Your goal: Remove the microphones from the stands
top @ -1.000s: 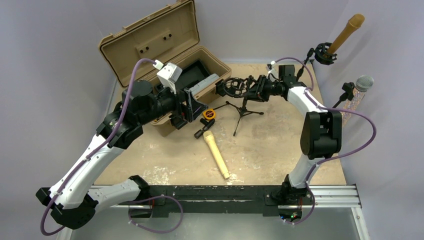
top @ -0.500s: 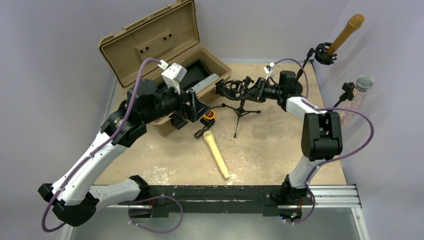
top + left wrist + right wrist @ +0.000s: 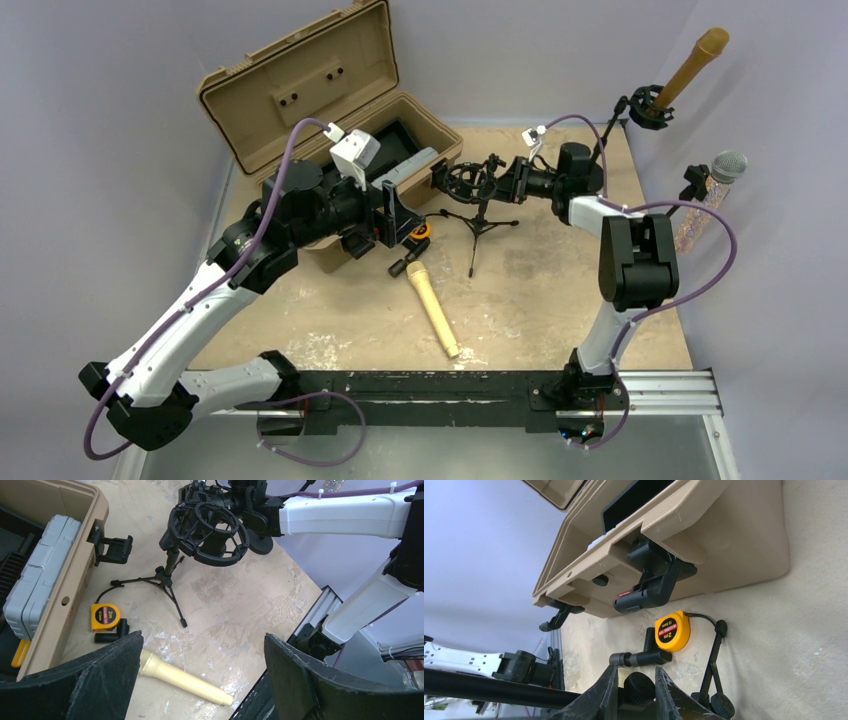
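Note:
The cream microphone [image 3: 432,308] lies flat on the table, apart from the stand; it also shows in the left wrist view [image 3: 185,680]. The small black tripod stand [image 3: 478,215] carries an empty ring-shaped shock mount [image 3: 207,530]. My right gripper [image 3: 503,180] is shut on the mount's side; in the right wrist view its fingers [image 3: 636,672] clamp a black knob [image 3: 640,689]. My left gripper [image 3: 395,212] is open and empty, held above the table left of the stand, with the microphone below between its fingers [image 3: 202,637].
An open tan toolbox [image 3: 300,90] stands at the back left. A yellow tape measure [image 3: 417,231] and a black L-shaped piece [image 3: 405,262] lie in front of it. Two more microphones, brown [image 3: 690,65] and silver [image 3: 728,165], stand at the back right.
My left gripper has shifted a little right and toward the front. My right arm has turned and pulled the held stand slightly left. The microphone on the table has not moved.

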Available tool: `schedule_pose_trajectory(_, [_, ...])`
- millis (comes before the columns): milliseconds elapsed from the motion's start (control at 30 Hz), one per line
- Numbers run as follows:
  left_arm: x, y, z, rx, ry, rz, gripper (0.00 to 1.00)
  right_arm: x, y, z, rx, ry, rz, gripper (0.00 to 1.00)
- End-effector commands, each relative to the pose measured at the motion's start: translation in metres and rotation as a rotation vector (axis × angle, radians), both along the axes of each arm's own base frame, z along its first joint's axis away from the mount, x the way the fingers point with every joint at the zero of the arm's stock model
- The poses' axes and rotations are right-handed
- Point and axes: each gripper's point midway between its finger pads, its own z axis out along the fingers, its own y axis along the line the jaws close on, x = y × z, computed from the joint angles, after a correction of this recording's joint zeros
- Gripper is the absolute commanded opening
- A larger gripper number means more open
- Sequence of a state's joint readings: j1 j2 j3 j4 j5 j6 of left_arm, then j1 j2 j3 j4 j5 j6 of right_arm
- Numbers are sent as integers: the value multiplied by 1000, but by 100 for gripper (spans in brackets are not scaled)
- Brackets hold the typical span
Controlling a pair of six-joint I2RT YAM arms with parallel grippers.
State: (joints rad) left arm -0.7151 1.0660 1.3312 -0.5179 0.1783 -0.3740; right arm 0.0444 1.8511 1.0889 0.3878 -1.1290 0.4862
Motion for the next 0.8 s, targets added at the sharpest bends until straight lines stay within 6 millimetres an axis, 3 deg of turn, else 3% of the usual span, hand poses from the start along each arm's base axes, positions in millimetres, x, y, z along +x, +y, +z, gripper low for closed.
schedule_pose_trajectory(0, [2, -1, 11, -18, -46, -1, 88, 2, -2, -20, -87, 21, -49, 32])
schedule_pose_trajectory(100, [2, -1, 11, -18, -45, -1, 88, 12, -8, 2, -114, 22, -134, 50])
schedule_pose_trajectory(133, [2, -1, 11, -16, -46, -1, 88, 15, -10, 7, -121, 26, -154, 60])
schedule_pose_trajectory(167, [2, -1, 11, -16, -46, 0, 88, 18, -14, 6, -148, 50, -188, 69])
schedule_pose_trajectory(200, [1, -1, 12, -17, -49, 0, 88, 23, -18, 6, -176, 59, -215, 72])
schedule_pose_trajectory(367, [2, 1, 12, -16, -53, 5, 88, 38, -34, 9, -262, 144, -331, 73])
schedule_pose_trajectory(533, [-1, 1, 15, -23, -59, 0, 88, 42, -42, 5, -318, 259, -388, 58])
schedule_pose_trajectory(633, [-2, 3, 17, -28, -62, 1, 88, 46, -47, 12, -347, 285, -440, 57])
schedule_pose_trajectory(767, [-4, 4, 22, -39, -70, 0, 88, 42, -37, 12, -378, 302, -412, 57])
